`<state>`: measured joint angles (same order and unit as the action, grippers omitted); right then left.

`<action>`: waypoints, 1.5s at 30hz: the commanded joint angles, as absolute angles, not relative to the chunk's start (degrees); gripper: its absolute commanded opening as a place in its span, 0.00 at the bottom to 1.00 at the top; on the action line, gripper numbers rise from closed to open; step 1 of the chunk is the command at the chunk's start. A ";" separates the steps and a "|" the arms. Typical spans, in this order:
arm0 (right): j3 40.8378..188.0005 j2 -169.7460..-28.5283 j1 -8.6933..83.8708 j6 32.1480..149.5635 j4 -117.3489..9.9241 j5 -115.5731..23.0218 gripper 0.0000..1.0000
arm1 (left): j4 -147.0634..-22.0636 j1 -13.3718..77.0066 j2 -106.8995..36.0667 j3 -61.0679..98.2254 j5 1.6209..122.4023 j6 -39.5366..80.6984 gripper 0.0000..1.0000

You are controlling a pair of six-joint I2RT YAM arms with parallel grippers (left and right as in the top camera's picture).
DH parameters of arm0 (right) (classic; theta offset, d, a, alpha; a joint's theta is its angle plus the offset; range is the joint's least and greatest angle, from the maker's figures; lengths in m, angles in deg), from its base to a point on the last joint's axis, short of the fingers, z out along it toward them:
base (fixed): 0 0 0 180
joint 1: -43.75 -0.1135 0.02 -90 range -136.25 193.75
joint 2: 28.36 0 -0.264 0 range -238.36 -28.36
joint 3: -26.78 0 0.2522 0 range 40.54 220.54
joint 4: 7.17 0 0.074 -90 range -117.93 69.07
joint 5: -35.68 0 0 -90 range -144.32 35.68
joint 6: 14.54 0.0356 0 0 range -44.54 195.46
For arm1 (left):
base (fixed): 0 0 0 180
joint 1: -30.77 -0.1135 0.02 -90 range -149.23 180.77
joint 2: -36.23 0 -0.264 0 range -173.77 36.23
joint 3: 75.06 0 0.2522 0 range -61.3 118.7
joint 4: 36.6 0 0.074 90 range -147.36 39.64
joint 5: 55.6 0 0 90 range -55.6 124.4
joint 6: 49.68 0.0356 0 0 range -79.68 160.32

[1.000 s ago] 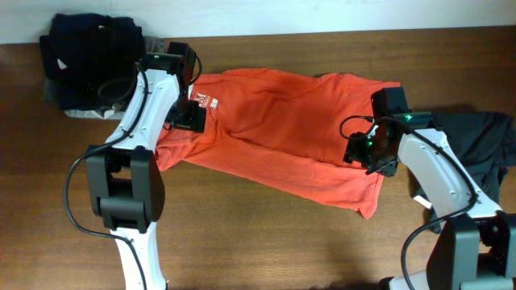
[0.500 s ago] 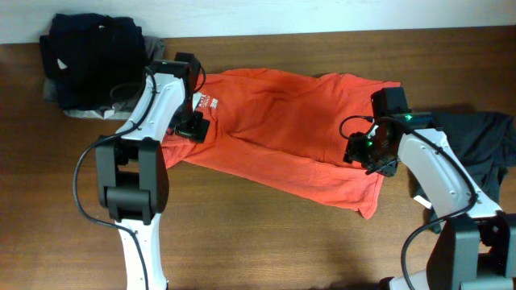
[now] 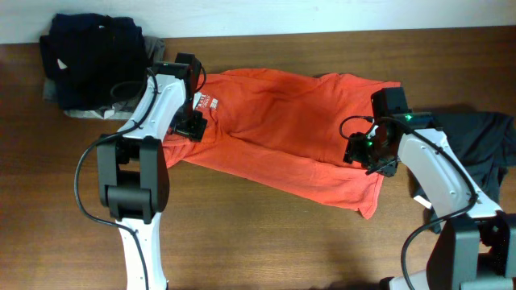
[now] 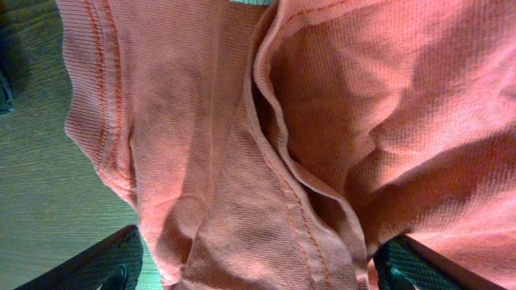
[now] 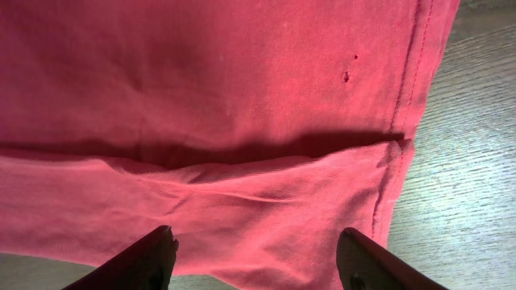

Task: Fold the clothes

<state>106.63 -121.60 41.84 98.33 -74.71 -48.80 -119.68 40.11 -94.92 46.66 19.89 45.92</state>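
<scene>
Red-orange T-shirt (image 3: 282, 129) spread crumpled across the table (image 3: 266, 242), between both arms.
White lettering (image 3: 205, 101) is seen only overhead, partly covered by the left gripper (image 3: 193, 121). Ribbed seams are shown by the left wrist view, and a small hole (image 5: 345, 77) near the hem by the right. The left gripper and the right gripper (image 3: 367, 153) are held wide over cloth, with nothing pinched.

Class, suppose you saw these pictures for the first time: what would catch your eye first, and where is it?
A red-orange T-shirt sprawls, wrinkled, across the middle of the wooden table. The left arm and right arm hold open jaws over its two ends. A heap of dark clothes sits in the far left corner.
</scene>
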 commanded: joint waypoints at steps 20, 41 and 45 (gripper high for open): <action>106.43 -121.86 41.91 98.16 -74.64 -48.58 0.69 | -121.01 40.07 -95.23 47.10 18.47 46.65 0.76; 106.43 -121.86 41.91 98.16 -74.66 -48.78 0.69 | -118.32 38.47 -95.23 47.10 18.10 46.69 0.25; 106.43 -121.86 41.91 98.16 -74.66 -48.78 0.69 | -116.57 38.36 -95.23 47.10 15.92 46.65 0.16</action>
